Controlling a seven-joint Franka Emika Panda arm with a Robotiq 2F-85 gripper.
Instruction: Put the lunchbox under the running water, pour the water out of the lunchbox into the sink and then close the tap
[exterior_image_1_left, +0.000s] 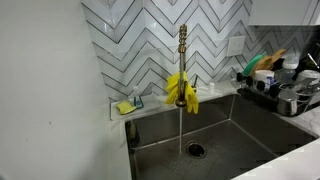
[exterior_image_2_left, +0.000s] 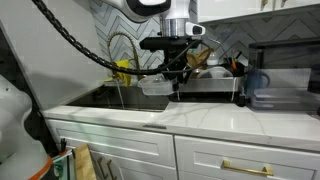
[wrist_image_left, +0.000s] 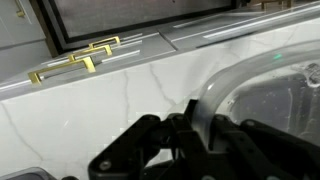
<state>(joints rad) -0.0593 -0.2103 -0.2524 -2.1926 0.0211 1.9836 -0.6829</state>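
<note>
My gripper (wrist_image_left: 190, 120) is shut on the rim of the clear plastic lunchbox (wrist_image_left: 255, 85), one finger inside the wall and one outside. In an exterior view the gripper (exterior_image_2_left: 176, 86) holds the lunchbox (exterior_image_2_left: 155, 89) well above the sink, to the right of the tap (exterior_image_2_left: 125, 45). The brass tap (exterior_image_1_left: 182, 45) stands upright with yellow rubber gloves on it. A thin stream of running water (exterior_image_1_left: 180, 125) falls into the steel sink (exterior_image_1_left: 240, 135) near the drain (exterior_image_1_left: 194, 150). Neither arm nor lunchbox shows in that view.
A dish rack (exterior_image_1_left: 285, 90) with dishes stands right of the sink. A sponge holder (exterior_image_1_left: 127, 105) sits on the back ledge at the left. A dark appliance (exterior_image_2_left: 275, 75) stands on the marble counter (wrist_image_left: 90, 110). White cabinets with brass handles (wrist_image_left: 75, 62) are below.
</note>
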